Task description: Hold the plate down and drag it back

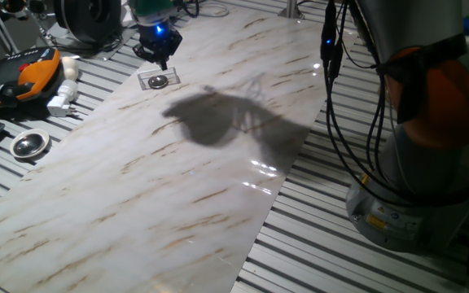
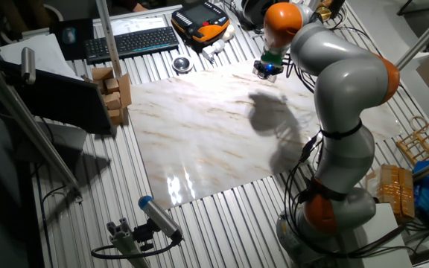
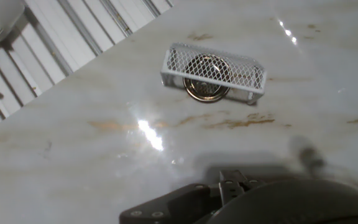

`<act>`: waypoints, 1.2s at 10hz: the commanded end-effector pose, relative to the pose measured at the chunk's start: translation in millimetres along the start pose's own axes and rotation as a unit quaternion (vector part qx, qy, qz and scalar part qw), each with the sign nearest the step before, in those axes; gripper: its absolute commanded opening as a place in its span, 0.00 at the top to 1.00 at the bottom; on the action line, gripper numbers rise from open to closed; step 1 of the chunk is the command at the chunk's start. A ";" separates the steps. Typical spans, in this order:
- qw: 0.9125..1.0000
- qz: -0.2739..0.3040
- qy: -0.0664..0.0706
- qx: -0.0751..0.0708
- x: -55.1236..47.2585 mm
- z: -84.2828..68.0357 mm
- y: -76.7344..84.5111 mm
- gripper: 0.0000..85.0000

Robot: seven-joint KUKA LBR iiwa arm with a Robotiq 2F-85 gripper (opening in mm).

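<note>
My claw point(image 1: 158, 50) is together, so I'll lower it slowly, straight onto the plate point(image 3: 207, 85) near the counter's point(image 1: 218, 179) far edge, press, then pull

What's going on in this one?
A single robot arm hangs its gripper over the far corner of a marble board, just above a small silver plate. In the hand view the plate lies flat under a white mesh piece. No contact is visible yet, so the drag seems not to have begun.
</note>
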State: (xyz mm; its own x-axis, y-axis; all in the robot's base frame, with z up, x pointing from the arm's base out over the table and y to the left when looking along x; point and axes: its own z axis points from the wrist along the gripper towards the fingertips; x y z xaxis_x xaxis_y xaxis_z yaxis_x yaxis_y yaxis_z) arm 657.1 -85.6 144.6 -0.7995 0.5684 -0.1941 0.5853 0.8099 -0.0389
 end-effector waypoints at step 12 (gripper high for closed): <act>1.000 0.020 -0.011 -0.005 -19.0 23.5 -7.0 1.00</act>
State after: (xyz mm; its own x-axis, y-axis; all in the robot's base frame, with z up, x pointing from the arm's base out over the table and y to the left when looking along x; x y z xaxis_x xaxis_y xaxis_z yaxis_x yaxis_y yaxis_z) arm 671.3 -105.6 125.6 -0.7707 0.5988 -0.2176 0.6171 0.7866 -0.0210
